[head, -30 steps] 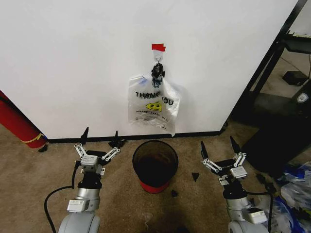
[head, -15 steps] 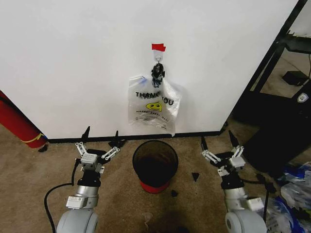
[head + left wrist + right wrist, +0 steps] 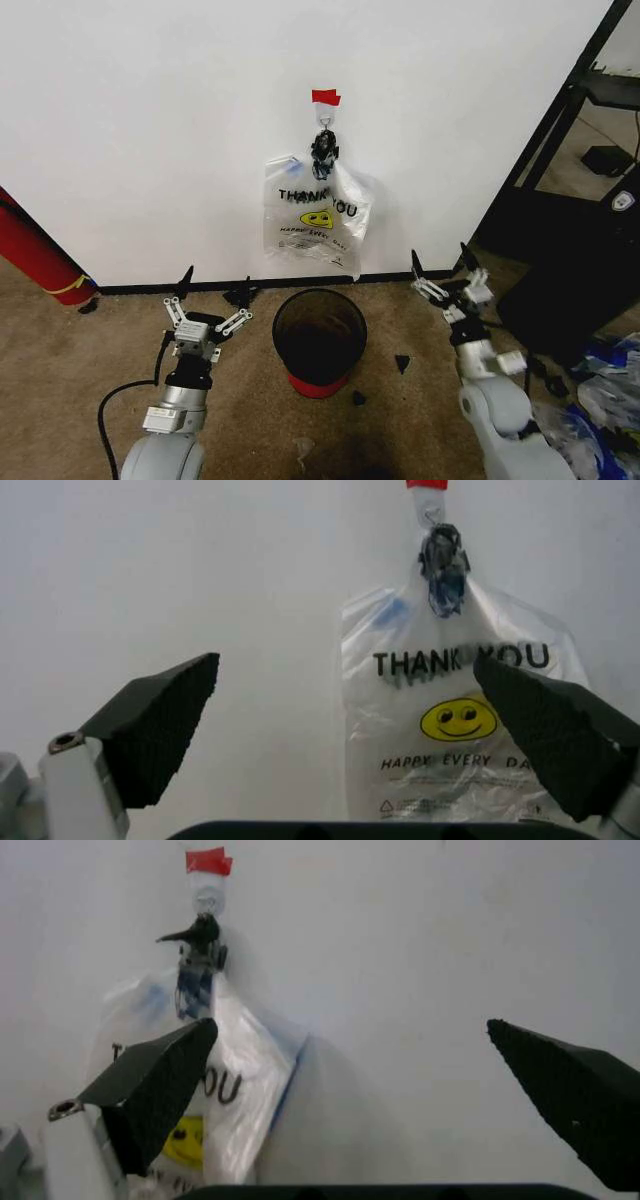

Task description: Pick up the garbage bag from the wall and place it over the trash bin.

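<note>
At the far left edge of the head view, a red cylinder point(image 3: 40, 255) leans against the white wall point(image 3: 150, 130) above the black baseboard point(image 3: 200, 285). My left claw point(image 3: 211, 308) sits in the lower left of the frame, high above the carpet point(image 3: 60, 370), its fingers spread wide apart and holding nothing; a black cable point(image 3: 115, 410) loops beside the arm. At centre, the garbage bag point(image 3: 315, 220) hangs flat against the wall from a small hook point(image 3: 324, 128), with a strip of red tape point(image 3: 325, 97) just above it; the "THANK YOU" print and yellow smiley face outward. Directly below the bag, near the baseboard, stands the black mesh trash bin point(image 3: 319, 340) with its red base. My right claw point(image 3: 440, 278) is raised at centre right of the frame, beside the bag's lower corner but apart from it, its fingers also spread and empty. A black metal frame point(image 3: 560, 110) fills the right side. From my left wrist, the bag point(image 3: 455, 712) shows between the two black fingertips point(image 3: 160, 720); from my right wrist, the bag point(image 3: 225, 1080) hangs beside the near fingertip point(image 3: 155, 1087).
</note>
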